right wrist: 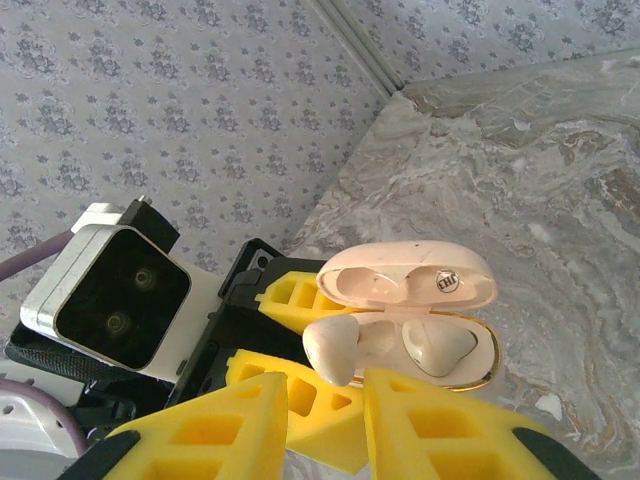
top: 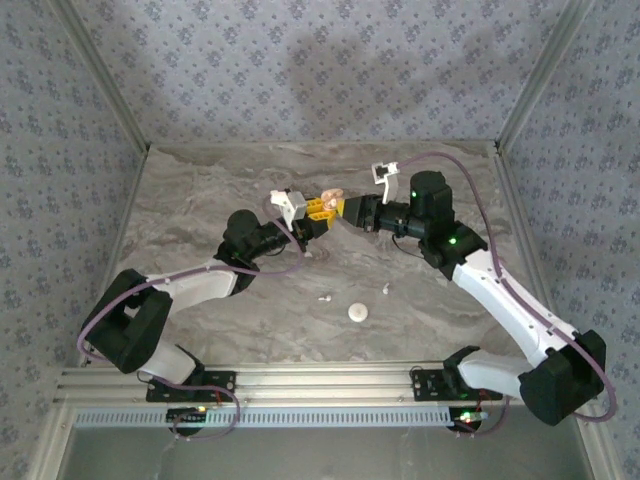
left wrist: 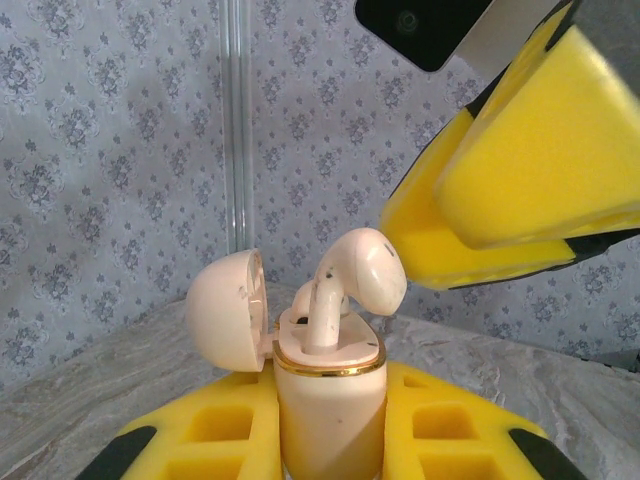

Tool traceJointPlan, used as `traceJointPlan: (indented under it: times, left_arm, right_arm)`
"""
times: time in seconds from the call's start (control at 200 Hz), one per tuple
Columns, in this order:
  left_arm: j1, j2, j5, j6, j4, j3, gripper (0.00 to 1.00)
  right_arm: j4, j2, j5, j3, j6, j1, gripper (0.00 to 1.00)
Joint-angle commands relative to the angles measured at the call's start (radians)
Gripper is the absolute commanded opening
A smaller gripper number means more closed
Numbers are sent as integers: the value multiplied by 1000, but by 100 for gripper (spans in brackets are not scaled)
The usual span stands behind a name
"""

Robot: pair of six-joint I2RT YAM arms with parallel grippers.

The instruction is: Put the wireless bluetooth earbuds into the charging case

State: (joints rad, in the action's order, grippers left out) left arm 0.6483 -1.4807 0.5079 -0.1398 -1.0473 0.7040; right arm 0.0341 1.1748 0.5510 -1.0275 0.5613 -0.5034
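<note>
A small white round disc (top: 358, 312) lies on the grey marbled table (top: 200, 200), walled by patterned panels (top: 300, 60).

Raised lid (left wrist: 225, 310), right tool (left wrist: 425, 215) flank case (left wrist: 330, 410) mouth.

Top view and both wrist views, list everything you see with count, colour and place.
case: one, cream, lid open, in left claw
earbuds: two, cream, in case; one standing up, one seated
white bits: three, on table, near side; too small to identify
table: one, grey marble
walls: three, grey patterned, around table
left claw: yellow, shut on case
right claw: yellow, tips beside raised earbud
</note>
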Motion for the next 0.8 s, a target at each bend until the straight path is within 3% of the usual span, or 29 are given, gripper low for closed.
traceJointPlan:
  times: [0.0, 0.794]
  left_arm:
    - [5, 21, 3, 8, -20, -8, 11]
    - [5, 29, 7, 14, -11, -4, 11]
  right_arm:
    - [-30, 9, 27, -45, 7, 6, 28]
    - [-60, 51, 47, -57, 12, 11, 22]
